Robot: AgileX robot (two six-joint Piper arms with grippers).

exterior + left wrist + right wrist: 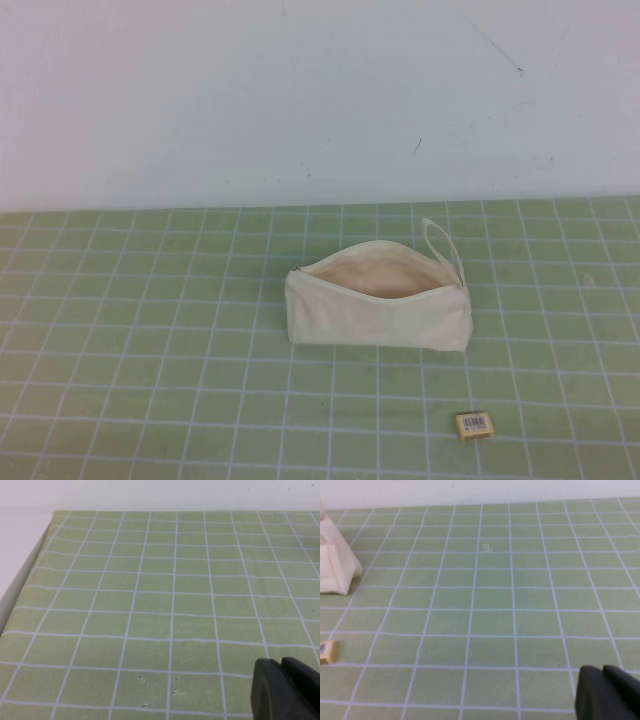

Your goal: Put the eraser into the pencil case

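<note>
The cream pencil case (378,303) lies on the green grid mat in the middle of the high view, unzipped, its beige lining showing and its loop strap (438,240) at the right end. One end of it shows in the right wrist view (335,562). The tan eraser (474,425) with a white barcode label lies on the mat in front of the case's right end; it also shows in the right wrist view (327,652). Neither arm shows in the high view. My left gripper (281,666) is shut and empty over bare mat. My right gripper (601,672) is shut and empty, well off from the eraser.
The green grid mat (150,350) covers the table up to a white wall (300,90) at the back. In the left wrist view the mat's edge (22,585) borders a white surface.
</note>
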